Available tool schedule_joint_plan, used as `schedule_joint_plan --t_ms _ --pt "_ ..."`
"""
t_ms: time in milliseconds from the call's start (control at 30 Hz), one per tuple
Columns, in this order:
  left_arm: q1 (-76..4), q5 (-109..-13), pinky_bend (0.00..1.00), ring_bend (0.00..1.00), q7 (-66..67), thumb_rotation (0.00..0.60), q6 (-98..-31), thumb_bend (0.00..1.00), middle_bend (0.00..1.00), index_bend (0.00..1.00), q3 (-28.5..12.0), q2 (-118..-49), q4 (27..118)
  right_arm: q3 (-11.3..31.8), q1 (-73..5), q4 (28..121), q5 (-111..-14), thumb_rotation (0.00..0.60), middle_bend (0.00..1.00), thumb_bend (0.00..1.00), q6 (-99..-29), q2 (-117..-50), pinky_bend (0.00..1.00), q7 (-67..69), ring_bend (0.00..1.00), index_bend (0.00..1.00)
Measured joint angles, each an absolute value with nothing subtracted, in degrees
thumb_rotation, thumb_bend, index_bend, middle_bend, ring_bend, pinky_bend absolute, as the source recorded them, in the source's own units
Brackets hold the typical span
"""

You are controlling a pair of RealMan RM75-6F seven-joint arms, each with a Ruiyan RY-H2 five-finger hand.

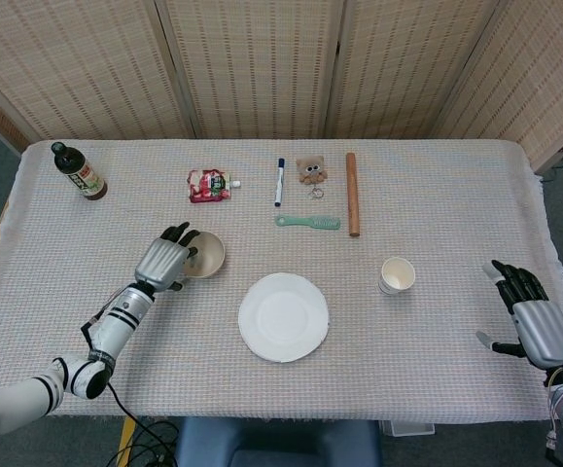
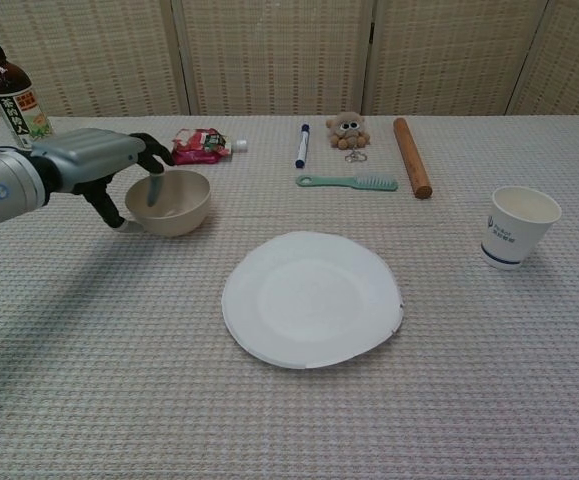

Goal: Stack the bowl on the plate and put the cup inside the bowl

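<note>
Left hand [image 2: 104,160] at the bowl [image 2: 169,201], fingers hooked over the left rim and one inside; whether clamped yet, impossible to tell. Bowl left of and slightly beyond the plate [image 2: 311,298], so a rightward, nearward carry. Right hand [image 1: 532,323] spread and idle, right of the cup [image 1: 397,275].

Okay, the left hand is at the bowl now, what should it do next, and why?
Probably close the left hand on the bowl's near rim: fingers already dip inside it, the thumb sits outside, and the bowl is on the table, not the plate.
</note>
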State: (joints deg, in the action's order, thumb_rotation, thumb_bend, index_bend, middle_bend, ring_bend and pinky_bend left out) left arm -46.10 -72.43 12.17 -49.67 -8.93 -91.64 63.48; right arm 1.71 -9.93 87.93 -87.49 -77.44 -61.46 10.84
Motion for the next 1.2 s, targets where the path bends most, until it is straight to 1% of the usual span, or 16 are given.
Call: schedule_joint_plan --t_ms 500,833,1200 --pt "-47.0 -73.5 0.16 0.00 9.2 0.600 -48.4 0.26 0.20 0.66 -8.6 -93.1 60.0 2.0 -10.4 87.8 -87.0 0.600 0.00 0.19 -76.7 -61.7 0.00 10.4 0.00 0.00" --pt "-47.2 -73.5 0.16 0.00 8.9 0.600 -48.2 0.27 0.20 0.65 -8.5 -93.2 59.1 2.1 -10.8 87.7 -86.6 0.600 0.00 0.19 -75.8 -61.9 0.00 10.0 0.00 0.00" --pt "-47.3 -72.4 0.16 0.00 11.1 0.600 -48.2 0.33 0.20 0.64 -8.7 -92.4 61.0 2.1 -10.7 87.7 -86.6 0.600 0.00 0.19 -76.0 -61.9 0.00 10.1 0.00 0.00"
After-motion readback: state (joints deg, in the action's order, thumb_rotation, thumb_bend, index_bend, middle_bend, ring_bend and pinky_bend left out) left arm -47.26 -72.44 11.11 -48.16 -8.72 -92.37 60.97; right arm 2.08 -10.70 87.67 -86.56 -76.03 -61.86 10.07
